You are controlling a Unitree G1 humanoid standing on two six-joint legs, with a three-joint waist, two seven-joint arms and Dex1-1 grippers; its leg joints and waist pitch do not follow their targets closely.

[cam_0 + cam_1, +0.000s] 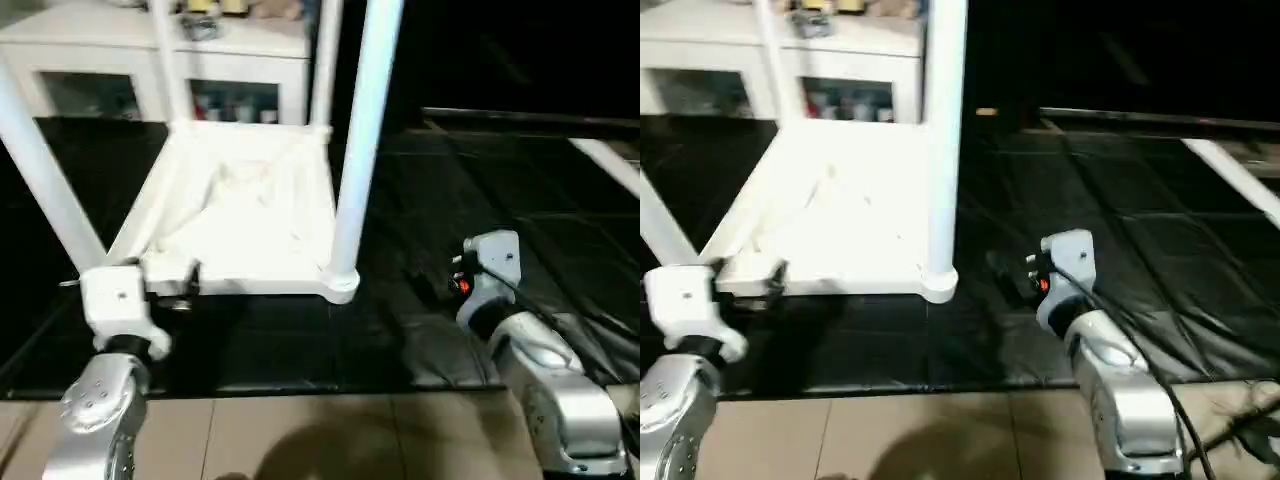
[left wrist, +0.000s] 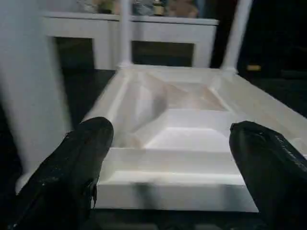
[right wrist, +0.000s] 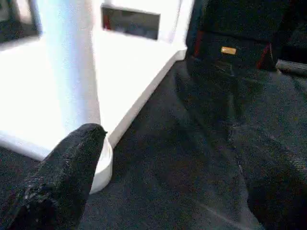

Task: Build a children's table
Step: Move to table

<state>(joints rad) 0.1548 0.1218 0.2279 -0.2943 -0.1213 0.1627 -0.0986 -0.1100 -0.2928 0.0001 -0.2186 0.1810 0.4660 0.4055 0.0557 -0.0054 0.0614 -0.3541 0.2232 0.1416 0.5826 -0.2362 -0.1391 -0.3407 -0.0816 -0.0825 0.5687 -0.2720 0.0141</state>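
The children's table lies upside down on the black mat, its white top [image 1: 240, 215] showing the ribbed underside. White tube legs stand up from the corner sockets, the near right leg [image 1: 362, 140] closest to me. My left gripper [image 2: 170, 129] is open at the near left corner, its black fingers [image 2: 81, 158] spread wide on either side of the top's near edge without touching it. To the right of the near right leg [image 3: 72, 72], my right gripper [image 1: 1010, 278] hovers low over the mat, open and empty.
A white cabinet with glass doors [image 1: 150, 60] stands right behind the table. The black mat [image 1: 470, 180] stretches out to the right, with a white strip [image 1: 610, 165] at its far right. Beige floor tiles [image 1: 300, 440] lie in front of the mat.
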